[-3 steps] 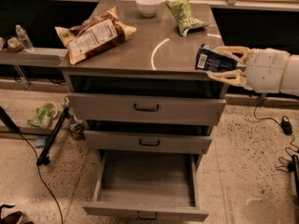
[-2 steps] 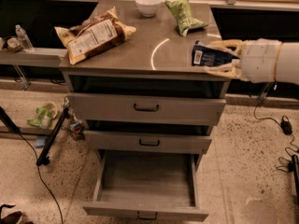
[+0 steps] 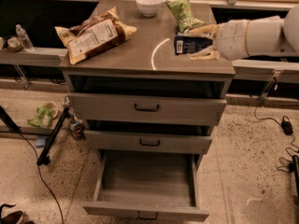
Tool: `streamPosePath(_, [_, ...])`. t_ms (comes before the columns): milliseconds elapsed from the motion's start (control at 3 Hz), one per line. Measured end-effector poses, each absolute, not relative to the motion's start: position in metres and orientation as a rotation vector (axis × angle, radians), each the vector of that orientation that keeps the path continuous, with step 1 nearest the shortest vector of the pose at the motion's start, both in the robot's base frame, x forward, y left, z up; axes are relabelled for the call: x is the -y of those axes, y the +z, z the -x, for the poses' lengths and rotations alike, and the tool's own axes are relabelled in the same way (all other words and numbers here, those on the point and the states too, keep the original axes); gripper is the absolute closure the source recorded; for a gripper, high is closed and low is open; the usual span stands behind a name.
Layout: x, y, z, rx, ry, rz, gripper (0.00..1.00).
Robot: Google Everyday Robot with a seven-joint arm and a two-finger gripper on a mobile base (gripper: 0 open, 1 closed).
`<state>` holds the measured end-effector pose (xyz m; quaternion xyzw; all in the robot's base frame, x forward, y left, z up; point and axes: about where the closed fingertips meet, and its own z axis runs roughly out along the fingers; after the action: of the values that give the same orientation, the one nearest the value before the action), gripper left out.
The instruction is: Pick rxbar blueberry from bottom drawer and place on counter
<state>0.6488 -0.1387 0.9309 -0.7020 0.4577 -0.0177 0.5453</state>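
One pale two-finger claw (image 3: 194, 43): mine, reaching in from the picture's right, its tan fingers (image 3: 202, 30) clamped tight on the bar.
Dark blue flat rxbar blueberry (image 3: 183, 45): pinched between my fingers, with its pale-lettered end poking out past their tips. I cannot tell whether it touches the surface beneath.
Glossy grey-brown square counter (image 3: 140, 55): directly under my claw, with a curved streak of light just past the bar's free end.
Deep grey bottom drawer (image 3: 99, 181): pulled out, well below my claw, lowest in the cabinet front.
Crinkled green snack bag (image 3: 185, 13): just behind my claw.
Round white bowl (image 3: 148, 4): farther back, beyond the green bag.
Large brown-and-white chip bag (image 3: 96, 36): across the counter from my claw, well apart.
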Motion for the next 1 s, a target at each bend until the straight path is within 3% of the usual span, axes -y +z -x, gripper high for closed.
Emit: streamPosePath(1000, [0.083,0.919,-0.738,-1.110,-0.171,1.778,0.33])
